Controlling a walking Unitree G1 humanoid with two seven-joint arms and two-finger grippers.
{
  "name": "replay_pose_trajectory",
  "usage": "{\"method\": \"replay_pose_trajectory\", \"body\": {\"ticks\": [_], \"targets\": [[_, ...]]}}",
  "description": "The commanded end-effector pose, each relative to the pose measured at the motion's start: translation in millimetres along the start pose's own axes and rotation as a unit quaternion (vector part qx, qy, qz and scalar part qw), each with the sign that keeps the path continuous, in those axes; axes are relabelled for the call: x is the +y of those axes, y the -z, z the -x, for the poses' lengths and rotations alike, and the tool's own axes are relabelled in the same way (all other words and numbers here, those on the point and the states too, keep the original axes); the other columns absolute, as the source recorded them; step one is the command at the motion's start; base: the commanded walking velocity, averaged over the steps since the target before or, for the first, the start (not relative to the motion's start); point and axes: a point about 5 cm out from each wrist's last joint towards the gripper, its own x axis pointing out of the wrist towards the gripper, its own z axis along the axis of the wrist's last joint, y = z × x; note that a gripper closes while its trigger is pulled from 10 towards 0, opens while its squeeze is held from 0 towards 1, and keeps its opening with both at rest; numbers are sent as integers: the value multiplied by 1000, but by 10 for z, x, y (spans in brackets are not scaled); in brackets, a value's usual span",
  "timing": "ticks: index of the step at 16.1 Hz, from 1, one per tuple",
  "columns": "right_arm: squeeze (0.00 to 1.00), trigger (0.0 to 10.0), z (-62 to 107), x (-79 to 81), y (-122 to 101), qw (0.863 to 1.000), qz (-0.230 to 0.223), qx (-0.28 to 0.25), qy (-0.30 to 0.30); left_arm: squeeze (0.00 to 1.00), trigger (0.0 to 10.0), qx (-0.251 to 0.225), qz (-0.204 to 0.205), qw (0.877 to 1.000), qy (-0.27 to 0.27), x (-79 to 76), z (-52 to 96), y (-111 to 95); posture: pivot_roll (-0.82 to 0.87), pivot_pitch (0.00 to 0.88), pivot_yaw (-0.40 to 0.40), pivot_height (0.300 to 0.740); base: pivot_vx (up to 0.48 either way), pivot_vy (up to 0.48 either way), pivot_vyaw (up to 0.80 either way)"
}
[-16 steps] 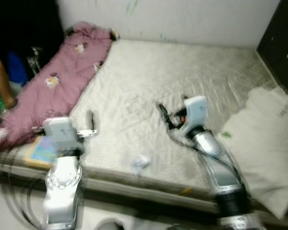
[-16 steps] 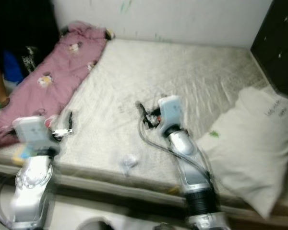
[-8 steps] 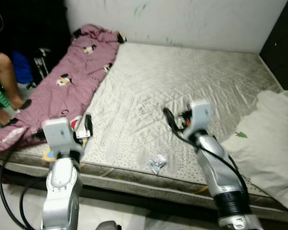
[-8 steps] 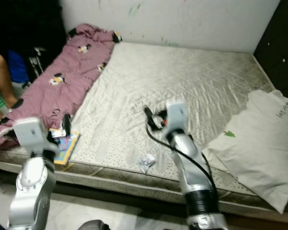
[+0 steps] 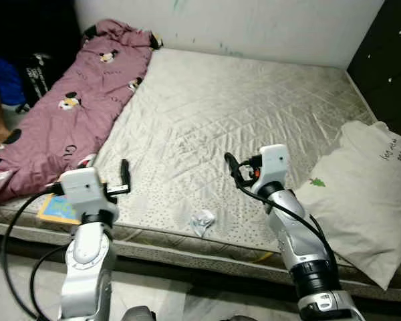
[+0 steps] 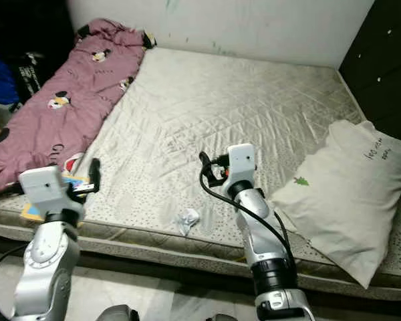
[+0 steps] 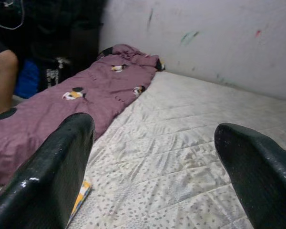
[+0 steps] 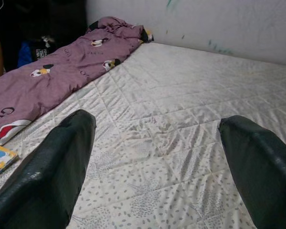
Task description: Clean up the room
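Observation:
A crumpled white paper (image 5: 201, 221) lies on the bare mattress (image 5: 254, 100) near its front edge, between my two arms. A colourful book (image 5: 55, 208) lies at the mattress's front left corner, partly behind my left arm. My left gripper (image 5: 124, 175) is held above the front left of the mattress, open and holding nothing (image 7: 155, 129). My right gripper (image 5: 232, 167) hovers over the middle of the mattress, up and to the right of the paper, also open with nothing between its fingers (image 8: 157, 121).
A purple cartoon-print blanket (image 5: 73, 100) runs along the mattress's left side. A white pillow (image 5: 364, 194) leans at the right edge beside a dark headboard (image 5: 387, 67). A person's leg (image 7: 2, 67) and dark bags stand by the left wall.
The whole picture has shifted and sharpened, so the camera moved. Both arms keep about the same raised pose, and the paper and book lie where they were.

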Motion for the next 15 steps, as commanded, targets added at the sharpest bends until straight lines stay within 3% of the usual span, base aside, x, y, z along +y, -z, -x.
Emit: {"method": "replay_pose_trajectory", "body": {"ticks": [1, 4, 6, 15], "targets": [[0, 10000, -21, -9, -24, 1000, 1, -5, 4, 0, 10000, -8, 1, 1000, -2, 17, 17, -30, 127, 21, -64, 740, 0, 0, -800], [0, 10000, -53, 24, -30, 1000, -2, -6, -12, 0, 10000, -10, -2, 1000, -19, 81, 44, -44, 153, 57, -93, 740, 0, 0, -800], [0, 10000, -64, 18, -25, 1000, -2, -5, -11, 0, 10000, -9, -2, 1000, -19, 80, 60, -42, 156, 74, -94, 740, 0, 0, 0], [0, 10000, -75, -26, -12, 1000, -1, -7, 2, 0, 10000, -18, -7, 1000, -2, 18, 19, -71, 149, 62, -80, 740, 0, 427, 0]]}}
